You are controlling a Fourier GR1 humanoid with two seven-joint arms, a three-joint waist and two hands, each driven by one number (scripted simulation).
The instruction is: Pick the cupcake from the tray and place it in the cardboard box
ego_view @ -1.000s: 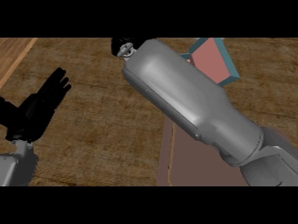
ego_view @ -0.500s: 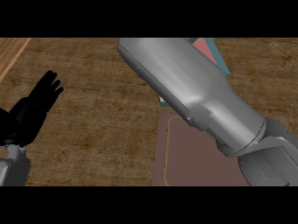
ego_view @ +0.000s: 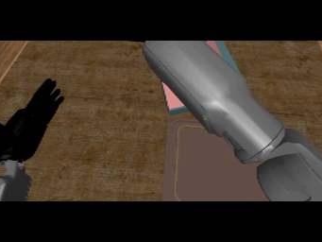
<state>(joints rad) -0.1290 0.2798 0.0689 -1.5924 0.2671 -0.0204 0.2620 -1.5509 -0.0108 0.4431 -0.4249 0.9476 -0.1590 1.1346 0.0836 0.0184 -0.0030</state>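
Looking down, I see no cupcake, only my right forearm [ego_view: 212, 104] crossing the brown tray [ego_view: 205, 175] toward the top edge, its fingers out of frame, left hand [ego_view: 27, 125] resting open; I'd judge the cupcake light, soft, best held by its base.

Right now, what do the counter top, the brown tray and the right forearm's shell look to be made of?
Counter top: matt brown, mottled like stone or coarse laminate. Tray: smooth dull brown with a thin pale rim line, likely plastic. Right forearm: smooth grey shell with soft highlights, plastic or painted metal.
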